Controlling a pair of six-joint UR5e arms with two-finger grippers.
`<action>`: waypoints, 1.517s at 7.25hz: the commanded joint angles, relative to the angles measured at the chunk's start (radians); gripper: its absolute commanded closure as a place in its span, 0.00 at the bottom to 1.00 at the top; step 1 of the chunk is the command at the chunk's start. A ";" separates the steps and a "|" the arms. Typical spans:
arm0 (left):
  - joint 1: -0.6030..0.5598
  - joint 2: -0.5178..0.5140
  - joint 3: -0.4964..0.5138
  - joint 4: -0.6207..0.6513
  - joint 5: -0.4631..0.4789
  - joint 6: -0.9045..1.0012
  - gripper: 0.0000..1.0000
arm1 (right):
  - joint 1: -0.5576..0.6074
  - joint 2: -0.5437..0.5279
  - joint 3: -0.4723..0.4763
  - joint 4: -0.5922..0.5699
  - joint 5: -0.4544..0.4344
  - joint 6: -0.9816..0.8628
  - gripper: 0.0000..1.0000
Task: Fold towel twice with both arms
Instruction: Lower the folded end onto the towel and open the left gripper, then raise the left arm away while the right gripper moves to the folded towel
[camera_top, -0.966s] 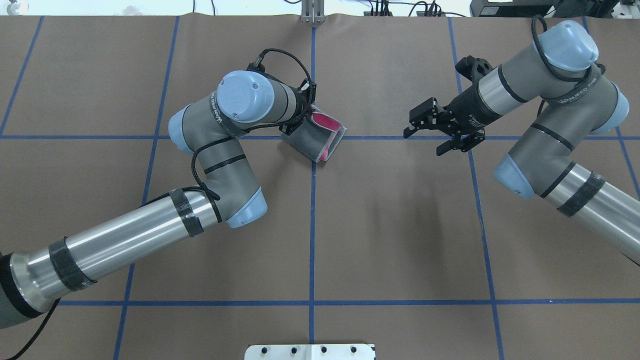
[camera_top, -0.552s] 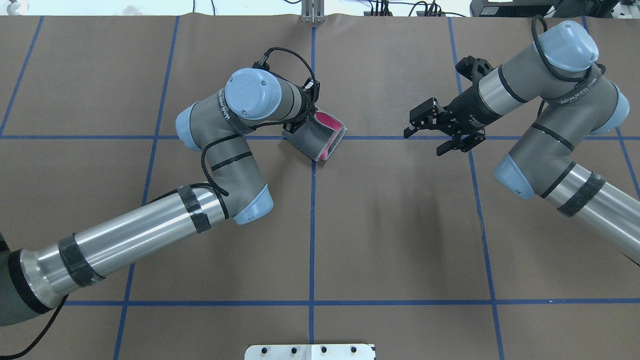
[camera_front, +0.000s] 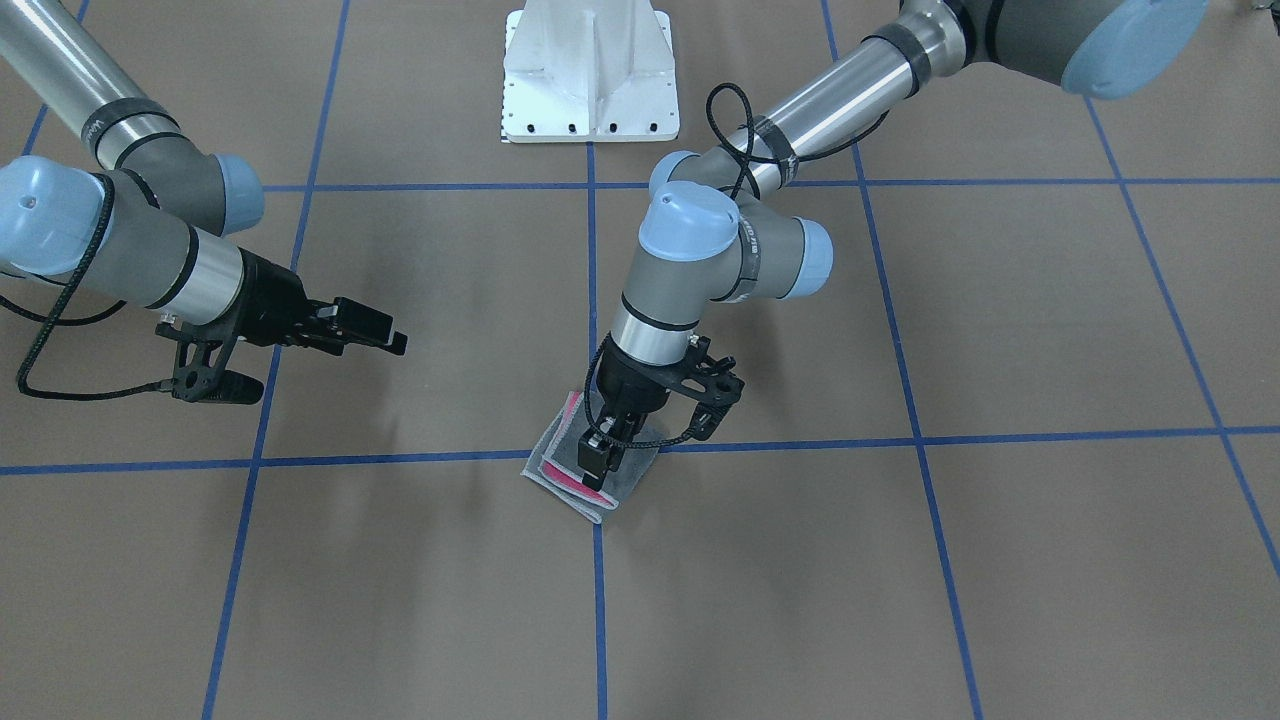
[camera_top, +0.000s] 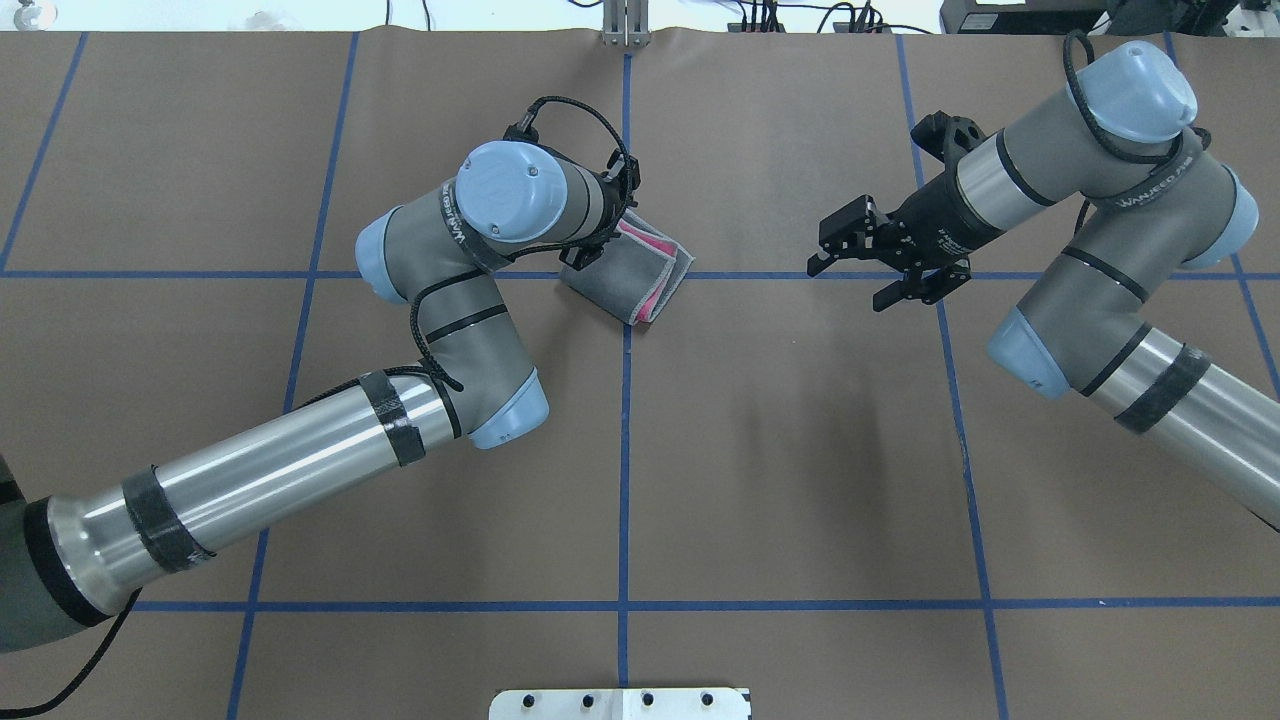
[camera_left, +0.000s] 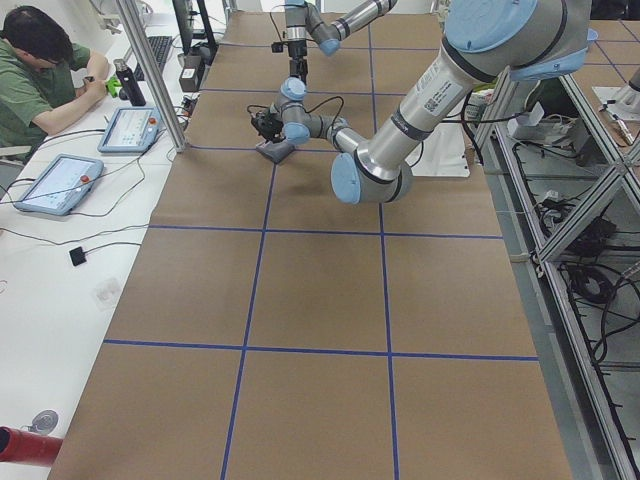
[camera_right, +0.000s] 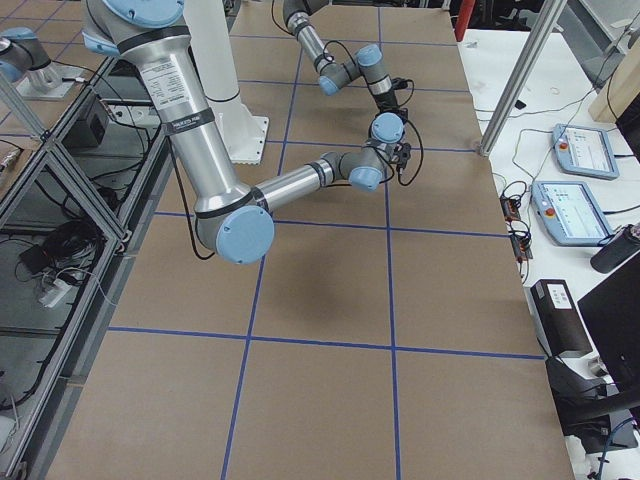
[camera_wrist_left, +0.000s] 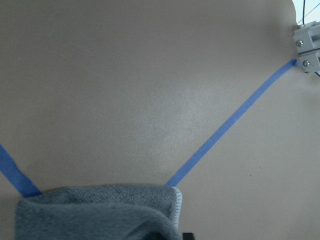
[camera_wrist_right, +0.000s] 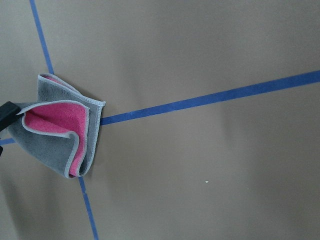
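The towel (camera_top: 632, 277) lies folded at the blue tape crossing, dark grey outside with pink showing at its open edge (camera_wrist_right: 55, 117). My left gripper (camera_front: 597, 458) points down at a slant onto the towel (camera_front: 565, 470) and is opening at its upper layer. One black fingertip (camera_wrist_right: 7, 113) shows at that layer's edge in the right wrist view. In the overhead view the left wrist covers the fingers. The left wrist view holds only a grey corner of the towel (camera_wrist_left: 95, 212). My right gripper (camera_top: 848, 282) hovers open and empty, well to the right of the towel (camera_front: 385, 335).
Brown paper with blue tape lines (camera_top: 624, 450) covers the table. The white pedestal base (camera_front: 590, 70) stands at the robot's edge. A metal bracket (camera_top: 625, 25) sits at the far edge. A person (camera_left: 40, 80) sits at a side desk with tablets (camera_left: 128, 128).
My left gripper has begun to release the towel's upper layer, so the pink opening has flattened and narrowed. The left elbow has shifted slightly right. The right arm has not moved.
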 joint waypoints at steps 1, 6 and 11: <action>-0.005 -0.015 0.001 -0.001 0.003 -0.022 0.00 | 0.000 0.005 0.000 0.000 0.000 0.002 0.00; -0.172 -0.006 -0.020 0.017 -0.254 0.018 0.00 | -0.003 0.046 0.000 -0.003 0.002 0.011 0.00; -0.364 0.251 -0.199 0.031 -0.512 0.318 0.00 | -0.115 0.169 -0.002 -0.011 -0.191 0.017 0.03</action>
